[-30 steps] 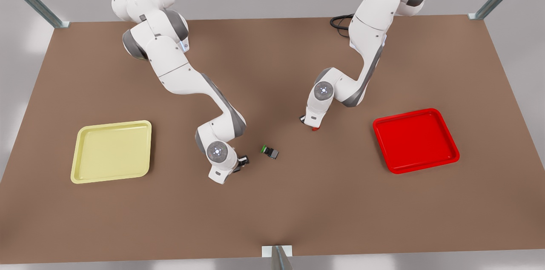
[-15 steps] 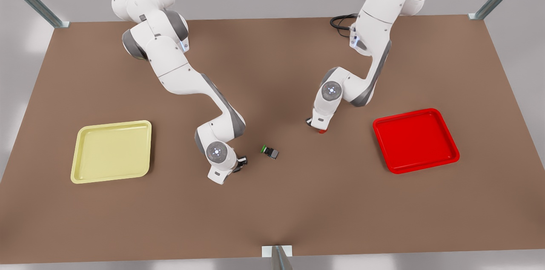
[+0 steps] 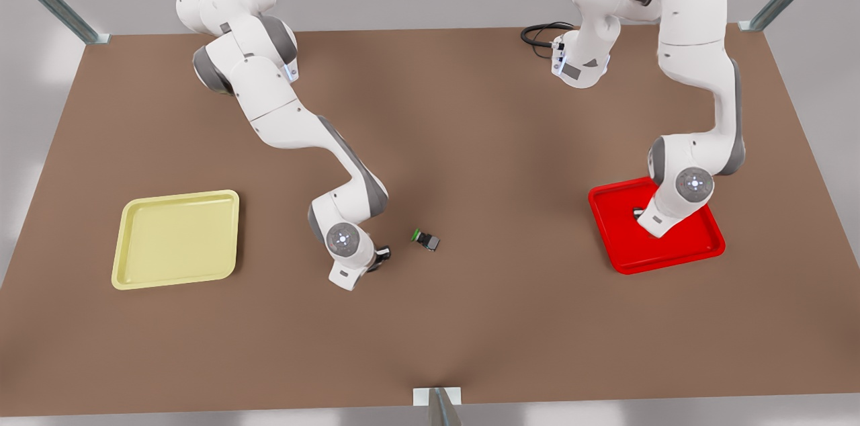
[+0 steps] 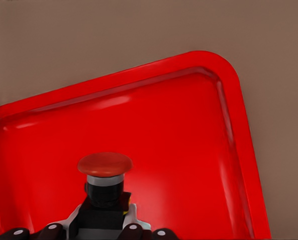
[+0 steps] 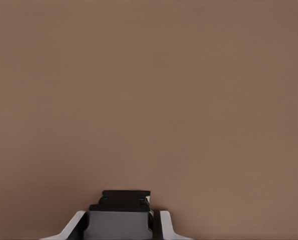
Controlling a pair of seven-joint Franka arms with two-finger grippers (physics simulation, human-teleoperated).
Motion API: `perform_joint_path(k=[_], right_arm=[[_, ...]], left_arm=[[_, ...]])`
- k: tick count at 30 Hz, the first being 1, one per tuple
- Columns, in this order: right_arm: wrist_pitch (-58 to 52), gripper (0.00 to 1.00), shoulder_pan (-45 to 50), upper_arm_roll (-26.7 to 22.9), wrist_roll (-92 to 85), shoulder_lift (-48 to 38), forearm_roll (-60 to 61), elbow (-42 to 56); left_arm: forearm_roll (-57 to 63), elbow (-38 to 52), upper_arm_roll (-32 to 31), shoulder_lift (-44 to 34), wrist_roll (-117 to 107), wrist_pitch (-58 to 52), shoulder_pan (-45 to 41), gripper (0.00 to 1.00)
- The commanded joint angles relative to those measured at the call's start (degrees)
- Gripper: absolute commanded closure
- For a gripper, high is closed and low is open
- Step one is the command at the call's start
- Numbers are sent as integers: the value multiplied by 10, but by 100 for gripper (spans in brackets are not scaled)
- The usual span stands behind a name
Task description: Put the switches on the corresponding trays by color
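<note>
My left gripper (image 4: 104,226) is shut on the dark body of the red-capped switch (image 4: 104,165), held over the floor of the red tray (image 4: 189,150). In the front view this gripper (image 3: 639,215) is inside the red tray (image 3: 699,248) on the front view's right. My right gripper (image 5: 119,222) is shut on a dark switch body (image 5: 119,202) low over bare table; its cap is hidden. In the front view the right gripper (image 3: 380,257) sits near the table's middle. The pale yellow tray (image 3: 176,238) lies on the front view's left.
A green-capped switch (image 3: 426,238) lies on the brown table (image 3: 470,318) just beside the right gripper, toward the front view's right. A black cable (image 3: 537,33) coils at the far edge. Metal frame posts stand at the table corners.
The left arm swung from the table's middle toward the front view's right, carrying the red switch over the red tray. The right arm stayed almost still.
</note>
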Motion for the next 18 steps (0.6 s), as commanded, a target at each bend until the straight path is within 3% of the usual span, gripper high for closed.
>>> perform_joint_path(k=[1, 2, 3, 10, 11, 14, 18], right_arm=[[0, 40, 0, 0, -1, 0, 1, 0], [0, 40, 0, 0, -1, 0, 1, 0], [0, 41, 0, -1, -2, 0, 1, 0], [0, 41, 0, -2, -4, 0, -1, 0], [0, 41, 0, -3, -6, 0, -1, 0], [-1, 41, -1, -3, -7, -4, -1, 0], [0, 41, 0, -3, -4, -8, -4, -1]], left_arm=[[-87, 4, 0, 8, 24, 0, 3, 45], [-117, 13, 0, 23, 71, 3, 16, 37], [-127, 18, 0, 35, 77, 3, 19, 0], [-140, 29, 0, 36, 75, -9, 17, 0], [-140, 56, 0, 31, 73, -35, 16, 0], [-141, 262, -15, 37, 12, -229, 10, 0], [-140, 382, -40, 38, -36, -316, 9, 0]])
